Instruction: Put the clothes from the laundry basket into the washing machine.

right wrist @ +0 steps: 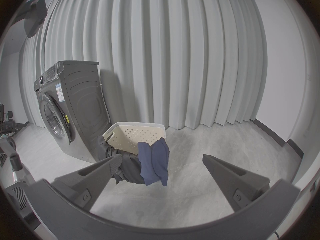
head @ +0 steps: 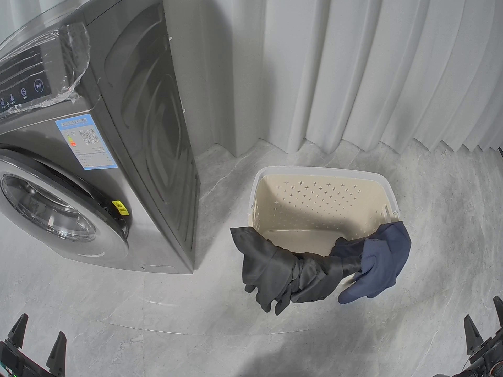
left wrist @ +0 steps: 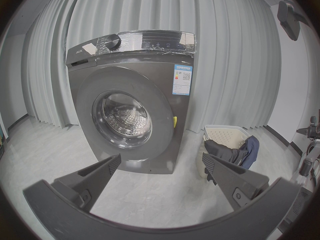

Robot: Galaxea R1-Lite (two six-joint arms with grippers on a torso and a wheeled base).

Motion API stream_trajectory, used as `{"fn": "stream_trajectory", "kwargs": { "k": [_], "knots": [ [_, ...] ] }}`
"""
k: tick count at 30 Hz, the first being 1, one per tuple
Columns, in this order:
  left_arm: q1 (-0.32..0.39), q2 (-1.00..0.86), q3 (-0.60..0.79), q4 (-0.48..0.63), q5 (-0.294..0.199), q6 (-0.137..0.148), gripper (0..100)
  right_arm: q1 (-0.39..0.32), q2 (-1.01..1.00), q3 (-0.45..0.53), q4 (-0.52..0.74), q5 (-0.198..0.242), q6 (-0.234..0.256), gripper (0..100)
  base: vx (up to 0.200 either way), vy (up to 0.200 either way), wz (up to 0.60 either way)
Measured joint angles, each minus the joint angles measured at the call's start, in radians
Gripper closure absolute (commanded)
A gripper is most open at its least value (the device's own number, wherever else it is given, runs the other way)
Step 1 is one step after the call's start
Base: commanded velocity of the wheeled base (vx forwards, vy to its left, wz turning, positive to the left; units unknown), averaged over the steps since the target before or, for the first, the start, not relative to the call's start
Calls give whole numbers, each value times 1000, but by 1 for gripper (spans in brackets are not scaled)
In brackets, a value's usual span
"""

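- Hanging over the near rim of the basket (head: pixel 319 171), a grey garment (head: pixel 283 273) and a blue garment (head: pixel 380 263) are draping partly outside it and touching each other.
- The basket is sitting on the floor (head: pixel 209 310) just beside the washer (head: pixel 141 132), in front of a curtain (head: pixel 335 58).
- The washer's round door (left wrist: pixel 121 119) is sitting slightly ajar.
- The left gripper (head: pixel 41 325) is hovering low before the washer, its jaws spread wide and gripping nothing.
- The right gripper (head: pixel 482 310) is hovering to the right of the basket, apart from the clothes, its jaws also wide and empty.
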Motion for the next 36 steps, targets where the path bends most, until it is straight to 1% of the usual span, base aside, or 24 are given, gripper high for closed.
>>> {"fn": "stream_trajectory", "kwargs": {
  "k": [36],
  "knots": [
    [0, 0, 0, -1, 0, -1, 0, 1, 0, 0, 0, 0, 0, 0, 0, 200, 0]
  ]
}}
